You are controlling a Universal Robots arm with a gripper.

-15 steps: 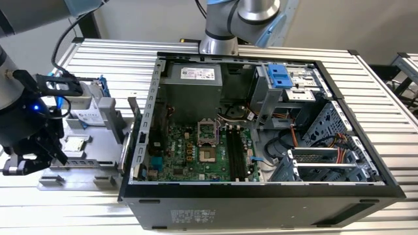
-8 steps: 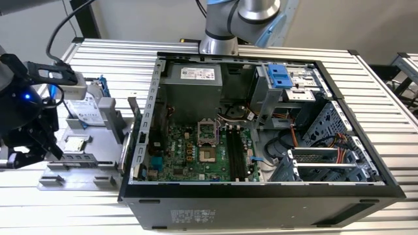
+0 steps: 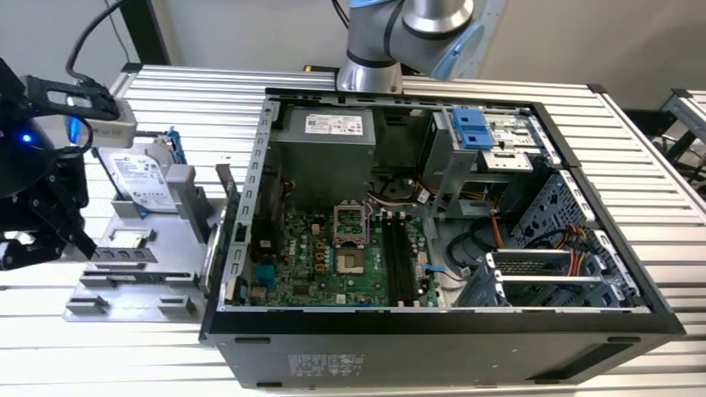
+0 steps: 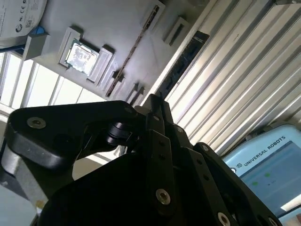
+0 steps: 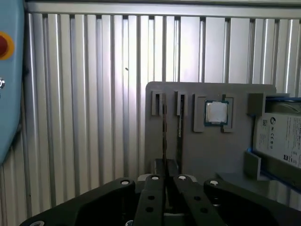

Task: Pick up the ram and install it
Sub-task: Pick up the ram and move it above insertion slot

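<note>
Looking at the flat grey plastic tray [image 3: 132, 285] on the ribbed aluminium table [image 3: 88, 356], what is it carrying?

It is carrying three kinds of parts. The ram [image 5: 179, 125], a long thin dark green circuit-board stick, is held above the tray by the gripper. A second thin stick [image 5: 164, 127] is standing in a narrow slot. A small square silver processor chip [image 5: 216, 112] is lying in its own recess next to that one. A silver boxy hard drive [image 5: 282, 136] with blue tabs is sitting at the far side.

And the black gripper [image 5: 168, 165], what is it doing?

It is hanging over the tray at the exterior view's left, its fingers lying close together with barely a gap. They are gripping the ram by its end. In the first wrist view they are pointing along the two sticks, near their ends.

What is the big black open computer case [image 3: 441, 331] holding?

It is holding a green motherboard [image 3: 331, 256] on its floor and a grey power supply box [image 3: 326, 136] at the back. A perforated metal drive cage [image 3: 551, 215] is sitting at the exterior view's right. The ram is outside the case, well apart from that board.
</note>
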